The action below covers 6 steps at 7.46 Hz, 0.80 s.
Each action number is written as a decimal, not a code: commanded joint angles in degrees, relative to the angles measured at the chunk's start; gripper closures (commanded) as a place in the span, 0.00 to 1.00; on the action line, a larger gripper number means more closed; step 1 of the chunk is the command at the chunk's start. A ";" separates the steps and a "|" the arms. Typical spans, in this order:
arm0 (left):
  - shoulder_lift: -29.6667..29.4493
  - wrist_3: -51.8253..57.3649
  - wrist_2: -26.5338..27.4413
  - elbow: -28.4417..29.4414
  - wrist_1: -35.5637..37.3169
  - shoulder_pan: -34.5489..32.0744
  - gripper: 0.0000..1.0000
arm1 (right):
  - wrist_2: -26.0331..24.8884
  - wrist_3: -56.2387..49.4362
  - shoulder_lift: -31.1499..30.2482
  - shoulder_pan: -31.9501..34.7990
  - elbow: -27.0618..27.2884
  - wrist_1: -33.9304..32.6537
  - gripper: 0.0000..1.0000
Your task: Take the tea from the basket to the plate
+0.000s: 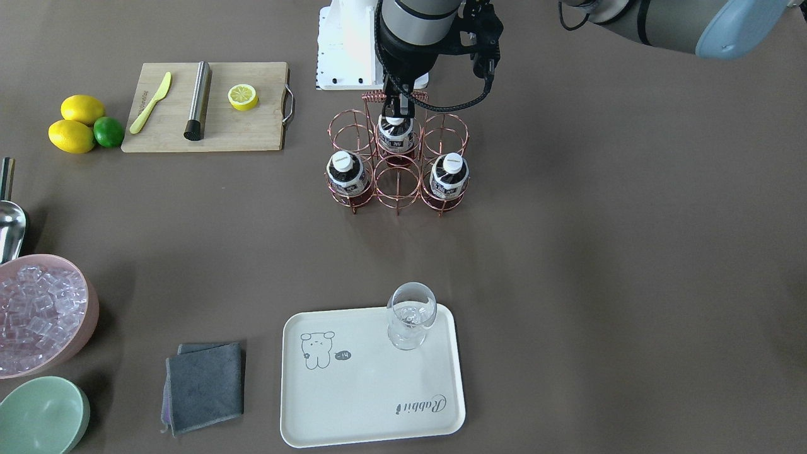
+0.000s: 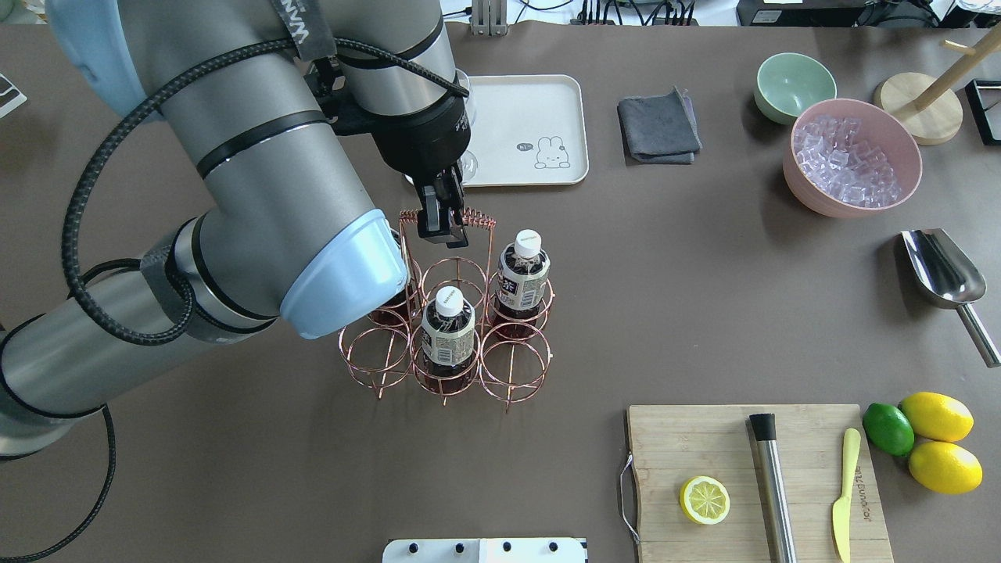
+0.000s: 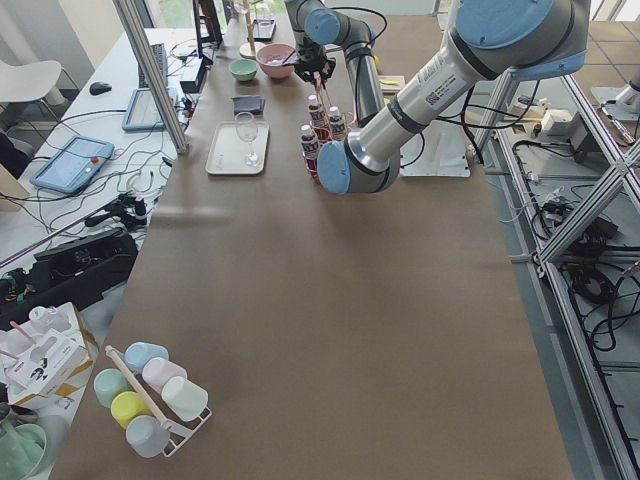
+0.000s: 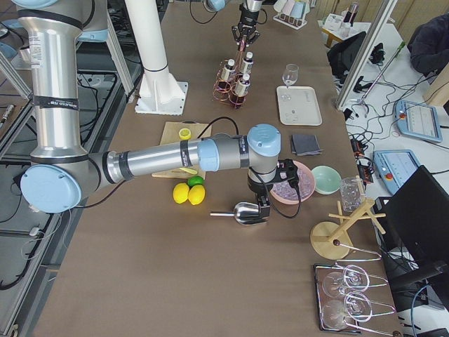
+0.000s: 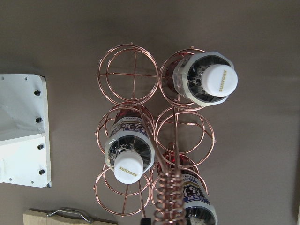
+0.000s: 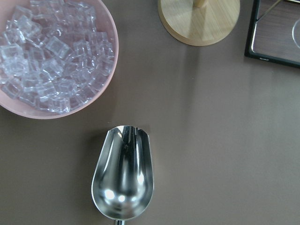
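Three small white-capped plastic bottles of red-brown tea (image 1: pixel 394 133) stand upright in the copper wire six-ring basket (image 1: pixel 397 189), front-facing view, straight below the left gripper (image 1: pixel 398 111), which is at the basket's coiled handle, jaw state unclear. Overhead: open brown table (image 2: pixel 665 258) separates basket from cream rectangular plate (image 2: pixel 532 109). Right-side view: right gripper (image 4: pixel 262 205), jaw state unclear, far off over a steel scoop (image 4: pixel 237 212).

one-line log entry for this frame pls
phase: pre-grasp or grasp, unclear | left pincer: at basket handle, state unclear | tea: three in basket | plate: glass only | right pincer: over scoop, state unclear
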 commanded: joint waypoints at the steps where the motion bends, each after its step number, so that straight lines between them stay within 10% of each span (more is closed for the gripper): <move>1: -0.01 0.00 0.02 -1.53 0.06 0.14 1.00 | 2.85 0.44 2.09 -3.08 4.70 -0.09 0.00; 6: -0.01 0.00 1.07 0.48 -0.02 1.28 1.00 | 5.67 4.11 5.19 -10.81 9.80 12.53 0.00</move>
